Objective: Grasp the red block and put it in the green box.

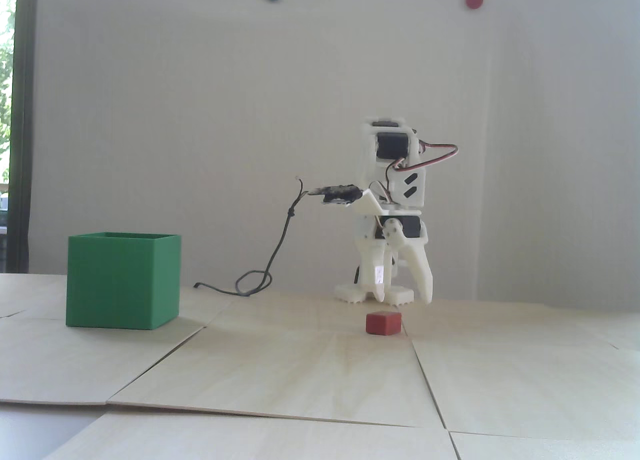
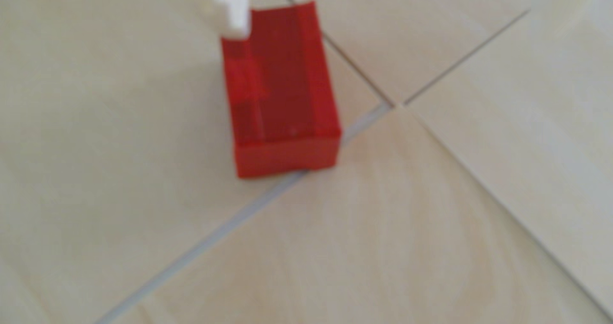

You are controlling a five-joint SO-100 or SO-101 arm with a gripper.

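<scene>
Red block (image 2: 283, 95) on pale table (image 1: 320, 380).
My gripper (image 1: 404, 300) hung spread wide and empty just above it; green box (image 1: 122, 280) well left.

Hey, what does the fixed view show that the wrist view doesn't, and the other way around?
Only the fixed view shows the large matte green box standing at left, the white arm with its open claw hanging just above and behind the block, a black cable, and green and red wall dots.

Only the wrist view shows, blurred, one white claw finger at the block's top-left corner and the block lying beside a crossing of board seams.

Both show the small matte red block resting ungrasped on the pale wooden table.
</scene>
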